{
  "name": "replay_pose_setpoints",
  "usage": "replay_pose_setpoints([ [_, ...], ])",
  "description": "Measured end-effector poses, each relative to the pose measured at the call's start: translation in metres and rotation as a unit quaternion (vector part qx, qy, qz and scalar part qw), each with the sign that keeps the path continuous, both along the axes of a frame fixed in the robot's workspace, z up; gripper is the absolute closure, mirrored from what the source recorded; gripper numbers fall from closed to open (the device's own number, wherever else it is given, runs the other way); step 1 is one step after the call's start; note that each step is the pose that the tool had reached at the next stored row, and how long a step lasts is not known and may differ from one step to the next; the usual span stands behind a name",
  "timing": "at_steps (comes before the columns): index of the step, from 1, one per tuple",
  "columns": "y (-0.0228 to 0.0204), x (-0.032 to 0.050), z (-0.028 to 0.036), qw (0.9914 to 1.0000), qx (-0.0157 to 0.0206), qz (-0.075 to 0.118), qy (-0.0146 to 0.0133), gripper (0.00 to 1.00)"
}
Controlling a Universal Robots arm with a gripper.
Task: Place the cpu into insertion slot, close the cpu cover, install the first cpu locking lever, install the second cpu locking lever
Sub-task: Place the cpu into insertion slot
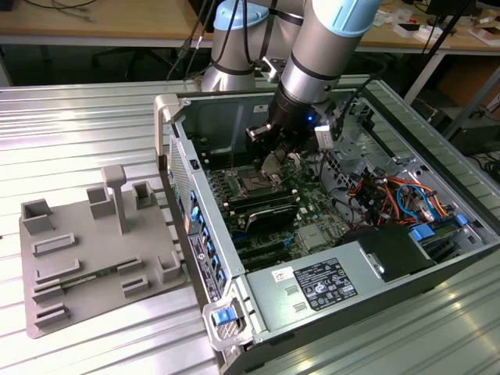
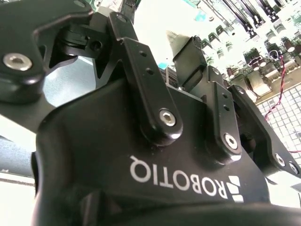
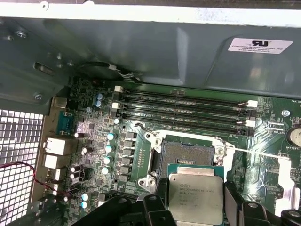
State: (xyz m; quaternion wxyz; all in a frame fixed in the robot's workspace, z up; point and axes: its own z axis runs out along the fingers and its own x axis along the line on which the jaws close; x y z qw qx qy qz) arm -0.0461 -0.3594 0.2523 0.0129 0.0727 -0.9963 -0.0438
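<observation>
gripper (image 3: 195,205) clasping cpu (image 3: 195,190) — insertion slot (image 3: 188,153) near, uncovered

**Arm bent low, pincer clamped**

In the exterior view the silver and blue arm (image 1: 324,43) slants steeply down, wrist lowest. Its black pincer (image 1: 275,156) points downward. Its fingers (image 3: 233,197) are pressed against two opposite edges of the cpu (image 3: 195,200).

A silver counter (image 1: 94,125) of ribbed metal slats spans the exterior view, with bright glare across its near corner on the exterior view's right. Behind it stands a long wooden desk (image 1: 101,27) with cables (image 1: 78,11) lying on top and dark shadow beneath. A second light-topped desk (image 1: 469,39) on grey metal legs (image 1: 426,72) stands at the exterior view's far right.
</observation>
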Motion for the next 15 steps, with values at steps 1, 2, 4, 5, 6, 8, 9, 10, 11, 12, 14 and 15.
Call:
replay_pose_setpoints([
  [1, 0.0000, 0.0000, 0.0000, 1.00000, 0.0000, 0.002, 0.0000, 0.45],
  [2, 0.0000, 0.0000, 0.0000, 0.99999, 0.0000, 0.003, 0.0000, 0.45],
  [4, 0.0000, 0.0000, 0.0000, 0.99998, 0.0000, 0.006, 0.0000, 0.45],
  [5, 0.0000, 0.0000, 0.0000, 0.99998, 0.0000, 0.007, 0.0000, 0.45],
  [6, 0.0000, 0.0000, 0.0000, 0.99997, 0.0000, 0.008, 0.0000, 0.45],
  [8, 0.0000, 0.0000, 0.0000, 0.99995, 0.0000, 0.010, 0.0000, 0.45],
  [9, 0.0000, 0.0000, 0.0000, 0.99994, 0.0000, 0.011, 0.0000, 0.45],
  [10, 0.0000, 0.0000, 0.0000, 0.99993, 0.0000, 0.012, 0.0000, 0.45],
  [11, 0.0000, 0.0000, 0.0000, 0.99992, 0.0000, 0.013, 0.0000, 0.45],
  [12, 0.0000, 0.0000, 0.0000, 0.99989, 0.0000, 0.015, 0.0000, 0.45],
  [14, 0.0000, 0.0000, 0.0000, 0.99986, 0.0000, 0.017, 0.0000, 0.45],
  [15, 0.0000, 0.0000, 0.0000, 0.99981, 0.0000, 0.019, 0.0000, 0.45],
])
